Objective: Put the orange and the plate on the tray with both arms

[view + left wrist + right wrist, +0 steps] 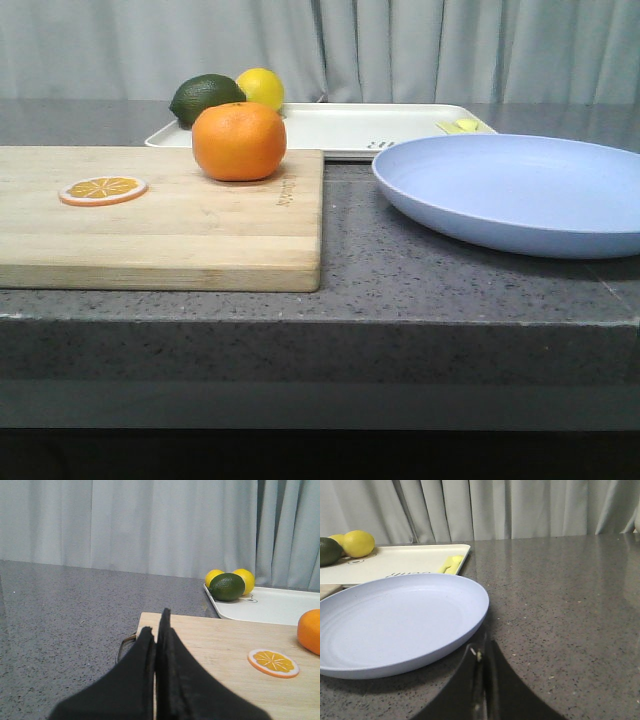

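The orange (239, 141) sits at the far right part of a wooden cutting board (180, 225); its edge also shows in the left wrist view (310, 631). The pale lavender plate (520, 190) lies on the counter right of the board, also plate (395, 620). The white tray (350, 128) lies behind both, tray (270, 606), tray (395, 562). My left gripper (156, 625) is shut and empty over the board's near left end. My right gripper (481, 647) is shut and empty, just beside the plate's rim. Neither gripper shows in the front view.
A flat orange slice (103, 189) lies on the board's left part. A dark green lime (206, 98) and a yellow lemon (261, 88) rest at the tray's left end; a small yellow piece (465, 125) lies at its right end. Grey curtain behind.
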You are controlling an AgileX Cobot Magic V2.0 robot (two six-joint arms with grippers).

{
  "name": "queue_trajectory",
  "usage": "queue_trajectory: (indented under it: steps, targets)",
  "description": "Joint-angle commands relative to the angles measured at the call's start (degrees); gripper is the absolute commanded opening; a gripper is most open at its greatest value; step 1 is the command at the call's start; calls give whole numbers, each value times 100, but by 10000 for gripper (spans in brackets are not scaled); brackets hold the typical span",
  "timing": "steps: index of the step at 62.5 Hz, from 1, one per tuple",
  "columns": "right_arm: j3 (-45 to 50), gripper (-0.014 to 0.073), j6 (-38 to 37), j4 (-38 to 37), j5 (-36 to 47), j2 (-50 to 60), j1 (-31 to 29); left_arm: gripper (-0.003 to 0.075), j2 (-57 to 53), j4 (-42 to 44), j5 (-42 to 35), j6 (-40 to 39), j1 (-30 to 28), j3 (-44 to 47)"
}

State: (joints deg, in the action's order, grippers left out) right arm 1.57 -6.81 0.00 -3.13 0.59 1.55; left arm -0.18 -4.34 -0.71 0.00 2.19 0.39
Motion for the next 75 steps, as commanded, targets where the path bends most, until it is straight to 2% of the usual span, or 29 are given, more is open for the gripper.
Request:
queue_trajectory:
  steps: [1, 64, 70, 75]
  targets:
    - [-144, -67, -25, -70, 432, 106, 1, -20, -106, -40, -465, 0, 3, 157]
    - [-185, -67, -25, -70, 421, 106, 1, -20, -106, -40, -449, 0, 3, 66]
    - [-448, -67, -25, -70, 261, 106, 1, -20, -106, -40, -140, -32, 3, -320]
    - [-857, -67, -25, -70, 5, 106, 1, -20, -64, -40, 458, -32, 3, -870]
